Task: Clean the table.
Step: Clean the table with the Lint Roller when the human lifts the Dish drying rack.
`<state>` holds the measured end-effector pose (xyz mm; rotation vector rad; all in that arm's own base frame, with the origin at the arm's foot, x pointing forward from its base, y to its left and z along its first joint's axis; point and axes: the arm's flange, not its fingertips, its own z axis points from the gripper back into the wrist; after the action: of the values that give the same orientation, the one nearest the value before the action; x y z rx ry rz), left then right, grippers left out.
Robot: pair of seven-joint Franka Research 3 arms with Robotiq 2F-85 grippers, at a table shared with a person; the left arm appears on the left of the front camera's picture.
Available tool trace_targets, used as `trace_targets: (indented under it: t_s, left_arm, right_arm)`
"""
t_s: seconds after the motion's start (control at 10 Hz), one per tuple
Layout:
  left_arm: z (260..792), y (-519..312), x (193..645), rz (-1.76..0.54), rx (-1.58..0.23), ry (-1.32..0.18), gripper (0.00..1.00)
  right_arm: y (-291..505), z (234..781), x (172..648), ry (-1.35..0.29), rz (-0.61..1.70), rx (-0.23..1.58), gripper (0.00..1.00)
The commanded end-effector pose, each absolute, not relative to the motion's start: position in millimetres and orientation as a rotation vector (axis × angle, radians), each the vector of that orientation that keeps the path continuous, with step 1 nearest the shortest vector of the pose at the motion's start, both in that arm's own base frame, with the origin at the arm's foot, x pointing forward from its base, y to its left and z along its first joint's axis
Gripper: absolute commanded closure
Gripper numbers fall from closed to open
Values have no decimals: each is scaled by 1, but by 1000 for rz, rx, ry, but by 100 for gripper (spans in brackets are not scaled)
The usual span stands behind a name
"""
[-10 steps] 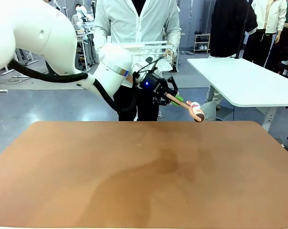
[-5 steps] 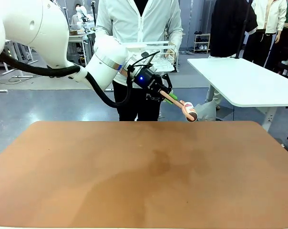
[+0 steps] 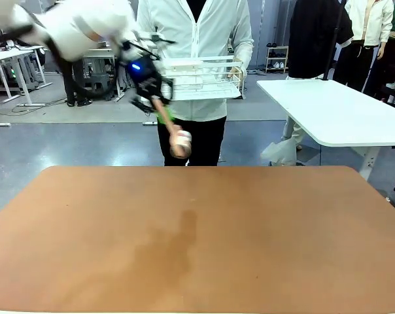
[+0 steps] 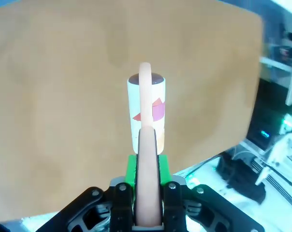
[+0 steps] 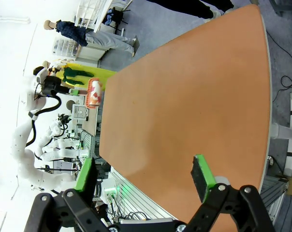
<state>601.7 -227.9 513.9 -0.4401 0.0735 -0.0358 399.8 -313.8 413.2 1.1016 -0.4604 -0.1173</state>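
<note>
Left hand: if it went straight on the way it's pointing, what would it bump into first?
Probably the table, though depth is unclear. The roller that the left hand holds sticks out ahead, so it would touch down first.

- You have the table [image 3: 197, 261] in reddish-brown, with a darker smudge near its middle.
- Above the table, the lint roller [image 4: 147, 113] shows you a peach handle and a white roll with pink, red and orange shapes.
- On the left gripper [image 4: 147, 166] the pads [image 4: 130, 169] are green against black.
- Beyond the table, the wire rack [image 3: 201, 78] is white.
</note>
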Motion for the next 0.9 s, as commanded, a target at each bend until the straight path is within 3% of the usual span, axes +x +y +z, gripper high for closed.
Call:
trace_targets:
  t_s: [0.0,0.1,0.4,0.6,0.7,0.8]
  left_arm:
    - [525,-170,573,-57,-272,90,81]
    - [524,-121,571,-26,-143,90,81]
    - [521,-1,568,151,-70,135,81]
    - [516,28,560,146,-132,142,81]
    - [514,25,560,175,-142,73,81]
    - [514,41,570,172,-81,131,81]
  right_arm:
    - [-312,417,399,-455,-119,1095,0]
    - [-312,417,399,-455,-119,1095,0]
    - [-312,417,399,-455,-119,1095,0]
    - [-312,417,399,-455,-119,1095,0]
    - [-312,417,399,-455,-119,1095,0]
    - [-312,417,399,-455,-119,1095,0]
